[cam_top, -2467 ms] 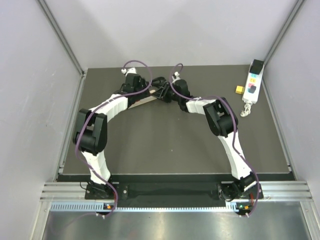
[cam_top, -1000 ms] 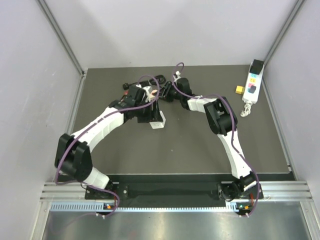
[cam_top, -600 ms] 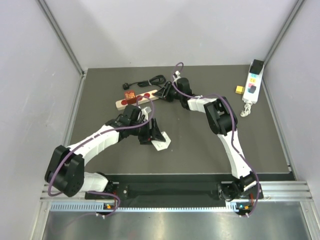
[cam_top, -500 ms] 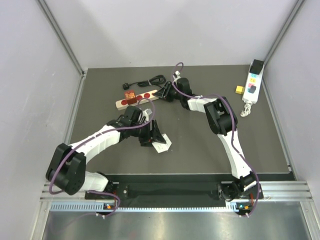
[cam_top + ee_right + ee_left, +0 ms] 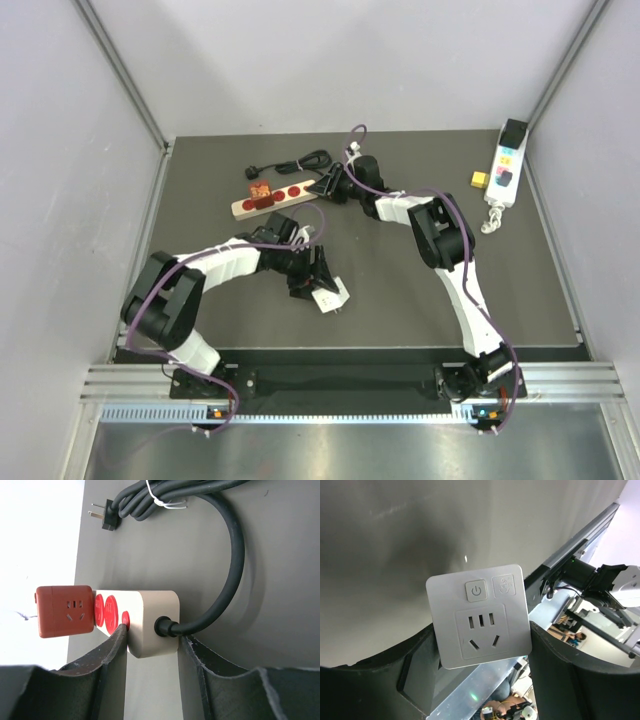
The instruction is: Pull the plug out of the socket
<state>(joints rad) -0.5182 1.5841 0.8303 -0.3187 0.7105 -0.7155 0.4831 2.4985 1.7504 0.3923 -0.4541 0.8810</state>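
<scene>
Top view: found white plug (image 5: 331, 294) clamped in left gripper (image 5: 318, 284) over the middle of the table (image 5: 400, 300), toward the near edge, well apart from the power strip (image 5: 275, 198) and out of its sockets. Left wrist view: same white plug (image 5: 477, 622) filling the gap between the two fingers (image 5: 415, 672), jaws set fairly wide to span its body, one finger against each side edge. Front face turned to the camera, with a power button near the top and a socket pattern beneath, body slightly tilted. Not resting on the table but held above it. Noted power strip lying slantwise toward the far left of the table, red adapter (image 5: 258, 190) plugged in near its left end. Right gripper (image 5: 326, 187) at the strip's right end. Right wrist view: jaws drawn partway in and clamped across the cord end of the strip, one finger (image 5: 115, 650) on each long side. Black cord (image 5: 234, 555) leaving that end, curving round to a tied bundle, pronged end lying loose just beside it. Also logged: white power strip with coloured sockets and small yellow block (image 5: 481, 179) at the far right edge, well apart from both arms.
</scene>
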